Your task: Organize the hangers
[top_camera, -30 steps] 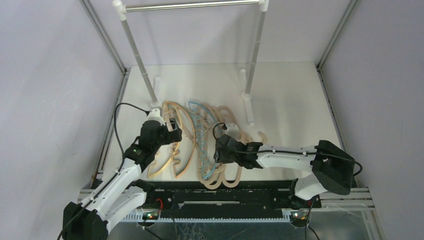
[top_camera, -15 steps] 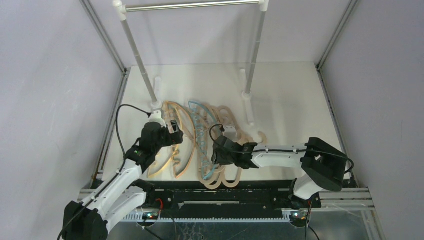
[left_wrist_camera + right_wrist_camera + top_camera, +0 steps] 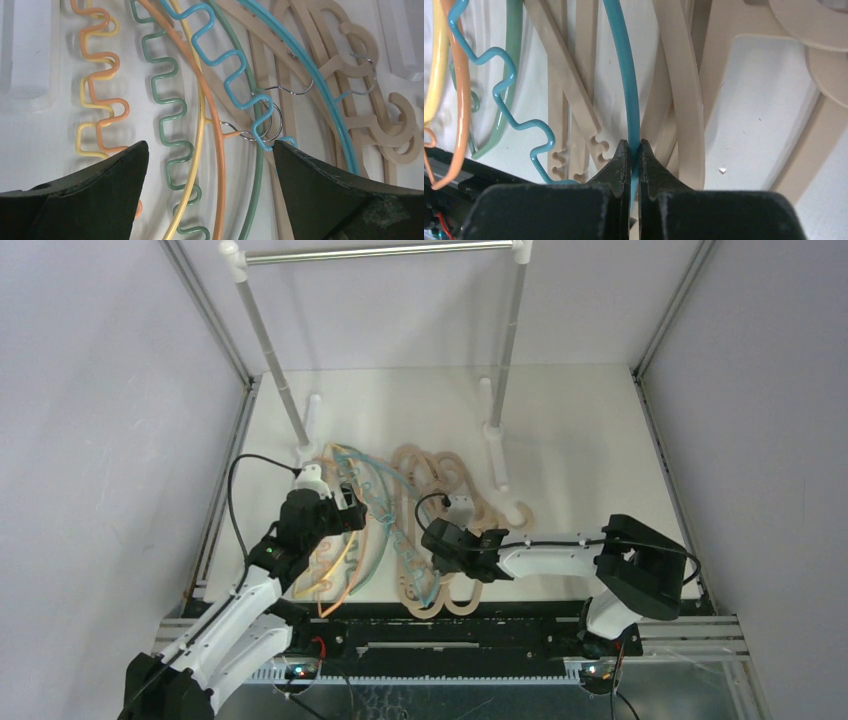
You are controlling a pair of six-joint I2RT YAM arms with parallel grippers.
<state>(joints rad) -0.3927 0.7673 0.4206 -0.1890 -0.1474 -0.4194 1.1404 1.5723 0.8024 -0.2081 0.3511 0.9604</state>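
Note:
A tangled heap of hangers lies on the white table: thick beige ones (image 3: 440, 480) in the middle and thin coloured ones (image 3: 350, 545) to their left. My right gripper (image 3: 634, 150) is shut on the smooth bar of the blue hanger (image 3: 624, 75), low over the beige hangers (image 3: 684, 90). My left gripper (image 3: 210, 150) hangs open over the thin hangers; the yellow (image 3: 188, 187), orange (image 3: 219, 187) and green (image 3: 253, 200) bars run between its fingers without touching them. The blue hanger (image 3: 320, 86) crosses the beige ones there, and small metal hooks are tangled together.
A silver rail (image 3: 380, 252) spans two slanted posts at the back, on white feet (image 3: 495, 455) beside the heap. Grey walls and metal frame bars close in both sides. The arms' bases and a black rail sit along the near edge.
My right gripper has shut on the blue hanger's bar. The thin coloured hangers have slid left and fanned out, and the beige ones now show more. The left arm shifted slightly.

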